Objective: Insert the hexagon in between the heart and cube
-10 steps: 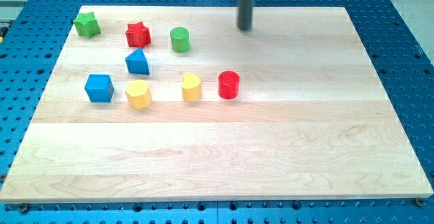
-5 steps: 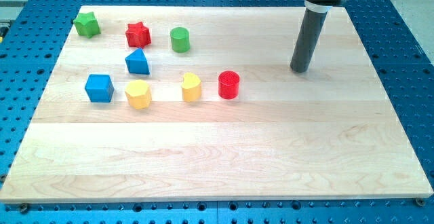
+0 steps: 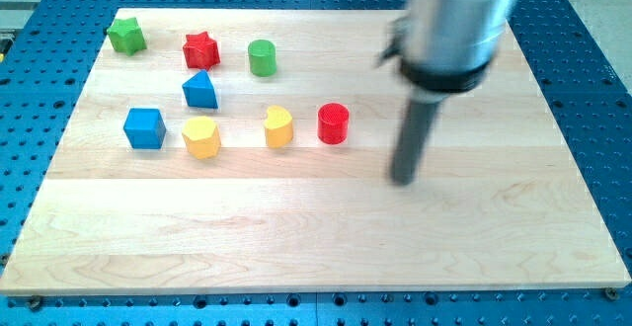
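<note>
— Since the yellow hexagon point(image 3: 200, 137) is the piece to be placed, where does it sit?

— On the left half of the board, just right of the blue cube point(image 3: 144, 127) and well left of the yellow heart point(image 3: 279, 126). It looks already to lie roughly on the line between the two, though crowded toward the cube.

— So what is left to do?

— By the look of it, only a small shove to the right, so the hexagon ends nearer the middle of the gap.

— And the rod?

— It carries no hand at all, so nothing opens, closes or grips. Its tip point(image 3: 401, 180) is moving over bare wood right of the red cylinder point(image 3: 334, 123), nearer than the row of blocks and touching none of them.

— How should the push be done well?

— The tip probably has to pass along the near side of the row, come in between cube and hexagon, and nudge gently rightward. That gap is narrow, so the cube could be knocked. The blue triangle point(image 3: 200, 91) stands just beyond the hexagon; a slanted push might drive one into the other.

— Anything else?

— A red star point(image 3: 200, 49), green cylinder point(image 3: 262, 57) and green star point(image 3: 126, 36) sit along the far edge, out of the way.
</note>
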Motion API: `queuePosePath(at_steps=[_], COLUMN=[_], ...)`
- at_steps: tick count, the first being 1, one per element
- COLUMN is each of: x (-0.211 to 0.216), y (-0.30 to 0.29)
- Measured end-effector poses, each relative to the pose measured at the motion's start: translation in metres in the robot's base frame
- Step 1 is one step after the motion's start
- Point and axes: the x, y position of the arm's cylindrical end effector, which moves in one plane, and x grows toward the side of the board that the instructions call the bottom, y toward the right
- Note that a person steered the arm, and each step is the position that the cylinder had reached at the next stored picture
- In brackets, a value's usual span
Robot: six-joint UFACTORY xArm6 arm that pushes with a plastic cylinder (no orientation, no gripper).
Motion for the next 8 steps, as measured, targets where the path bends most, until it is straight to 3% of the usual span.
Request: queuePosePath(at_steps=[1,2,6,7,8], x=[0.002,-0.022,-0.052,-0.047,-0.010], y=[-0.167,-0.206,-0.160,-0.162,-0.170])
